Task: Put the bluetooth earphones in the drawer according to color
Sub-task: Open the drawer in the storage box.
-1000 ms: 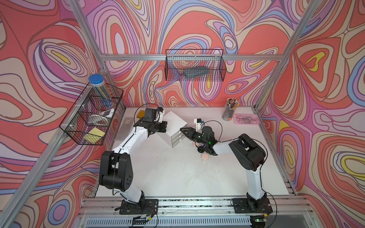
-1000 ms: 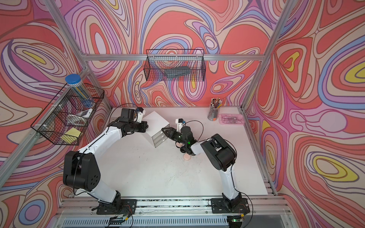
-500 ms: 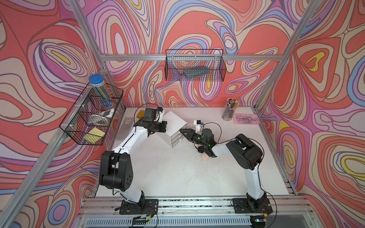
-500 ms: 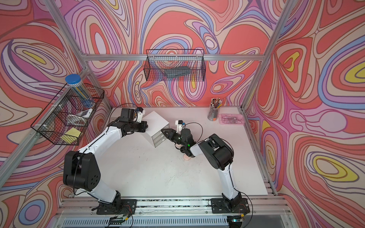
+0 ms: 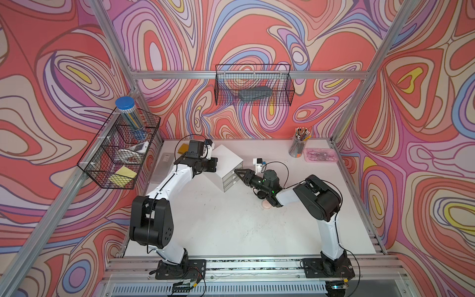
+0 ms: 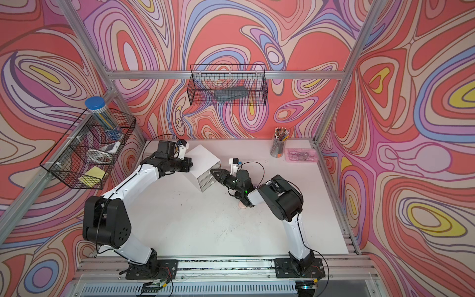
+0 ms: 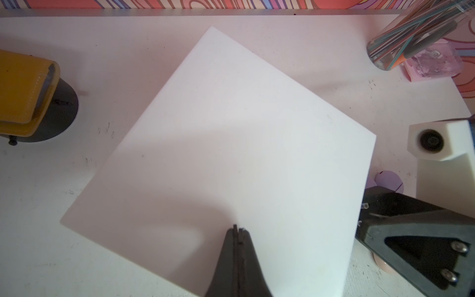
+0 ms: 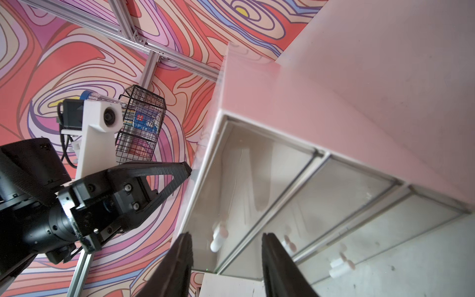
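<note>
Swirl-patterned walls close round a white table (image 5: 218, 226). Low in the right wrist view, the right gripper (image 8: 226, 237) stands part-open and empty. Its jaws sit either side of the top handle (image 8: 218, 240) and do not seem to touch it yet. They have drawn in slightly over the last second. In both top views the arm's elbow has edged toward frame centre, while the tips stay at the front of the drawer (image 5: 227, 159). All three clear fronts are shut. Above, the left gripper (image 7: 238, 232), clenched on nothing, appears to rest on the cabinet's white top, probably bracing it. The pull looks about to begin, so nothing can go in yet. A pale pink earphone case (image 5: 267, 205) lies under the right forearm, and a lilac case (image 7: 388, 180) lies just beside the cabinet.
</note>
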Robot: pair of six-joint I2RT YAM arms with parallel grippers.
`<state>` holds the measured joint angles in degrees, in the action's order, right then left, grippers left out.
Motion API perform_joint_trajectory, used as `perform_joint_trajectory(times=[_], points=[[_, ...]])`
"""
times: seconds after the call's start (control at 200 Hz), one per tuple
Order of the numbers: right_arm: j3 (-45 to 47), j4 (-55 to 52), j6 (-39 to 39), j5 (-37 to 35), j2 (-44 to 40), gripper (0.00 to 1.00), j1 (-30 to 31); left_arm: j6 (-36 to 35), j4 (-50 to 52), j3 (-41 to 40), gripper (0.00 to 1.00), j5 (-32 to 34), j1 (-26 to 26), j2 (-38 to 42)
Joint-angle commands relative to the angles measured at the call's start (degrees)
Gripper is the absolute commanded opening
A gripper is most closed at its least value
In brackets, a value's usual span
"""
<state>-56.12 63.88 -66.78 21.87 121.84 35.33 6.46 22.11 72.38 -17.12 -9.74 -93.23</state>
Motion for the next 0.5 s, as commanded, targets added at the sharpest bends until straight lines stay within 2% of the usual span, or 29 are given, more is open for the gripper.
perform_joint_trajectory(times=[0.0,0.285,0.496], points=[[-0.3,2.0,-0.6,-0.7,1.7,0.45,0.4,-0.2,4.5,0.2,0.0,0.5,-0.5,-1.9],[-1.9,3.3,-1.9,0.4,3.3,0.38,0.6,-0.3,5.1,0.7,0.0,0.5,-1.0,-2.2],[-2.4,3.5,-2.1,0.0,3.6,0.37,0.8,-0.5,5.4,0.8,0.0,0.5,-1.0,-2.2]])
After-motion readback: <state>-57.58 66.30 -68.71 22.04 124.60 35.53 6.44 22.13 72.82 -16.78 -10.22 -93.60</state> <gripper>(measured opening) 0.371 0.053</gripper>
